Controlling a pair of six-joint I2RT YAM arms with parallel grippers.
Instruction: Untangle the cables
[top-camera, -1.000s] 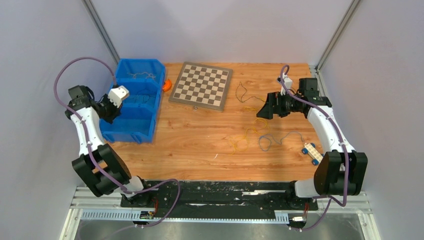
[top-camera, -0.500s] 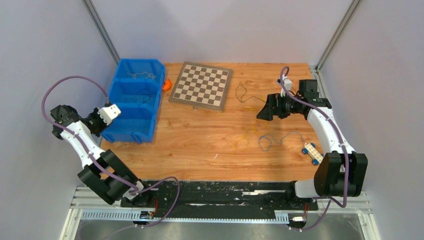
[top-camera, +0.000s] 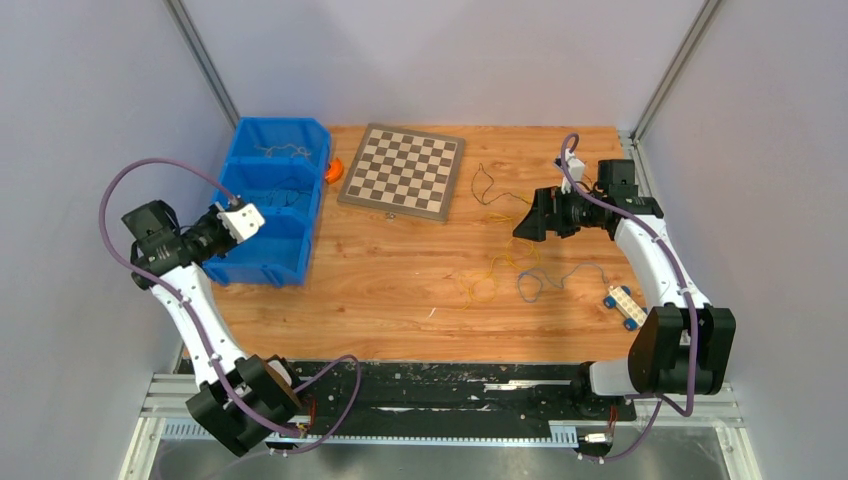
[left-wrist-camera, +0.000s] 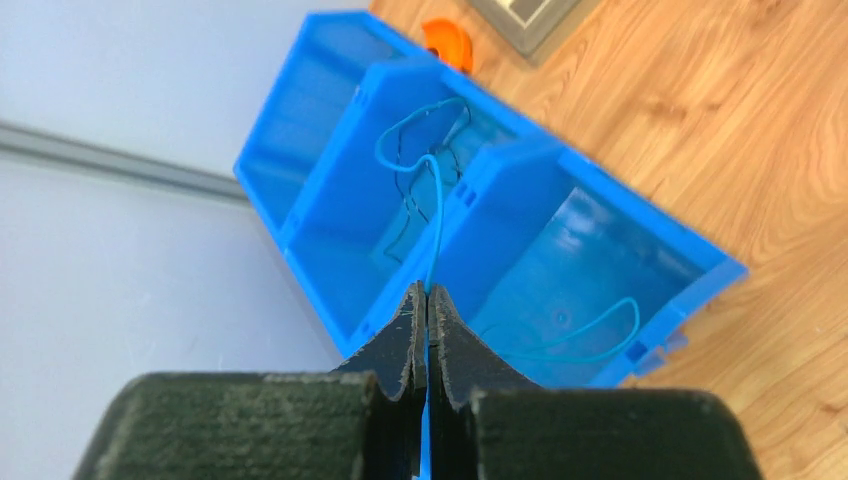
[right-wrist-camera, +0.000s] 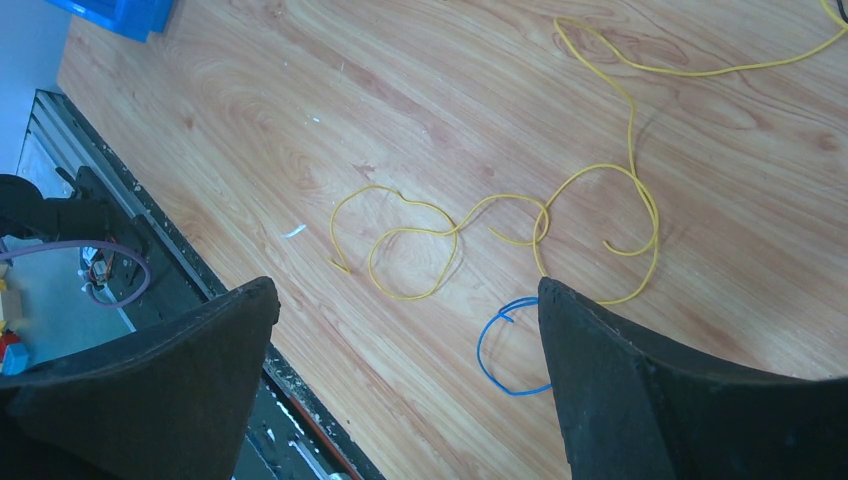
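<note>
My left gripper (left-wrist-camera: 427, 292) is shut on a thin blue cable (left-wrist-camera: 437, 220). That cable runs from the jaws up into the middle compartment of the blue bin (left-wrist-camera: 330, 160), where it loops beside a dark wire. A second blue wire (left-wrist-camera: 590, 335) lies in the nearest compartment. In the top view the left gripper (top-camera: 232, 232) hangs at the bin's (top-camera: 310, 225) left side. My right gripper (right-wrist-camera: 405, 290) stands open above the table, holding nothing. Beneath it lie a looping yellow cable (right-wrist-camera: 590, 180) and a blue cable (right-wrist-camera: 490, 355), loosely spread. From above, the yellow cable (top-camera: 490, 275) and blue cable (top-camera: 530, 285) sit right of centre.
A chessboard (top-camera: 402, 170) lies at the back centre, with an orange object (top-camera: 334, 168) between it and the bin. Another thin wire (top-camera: 485, 185) lies right of the board. A white and blue toy car (top-camera: 624, 306) sits near the right arm. The bin's far compartment holds a pale wire (top-camera: 280, 150).
The left arm swung out to the left and came back, and its gripper now sits nearer the front of the bin than a second ago. The right arm has not moved.
</note>
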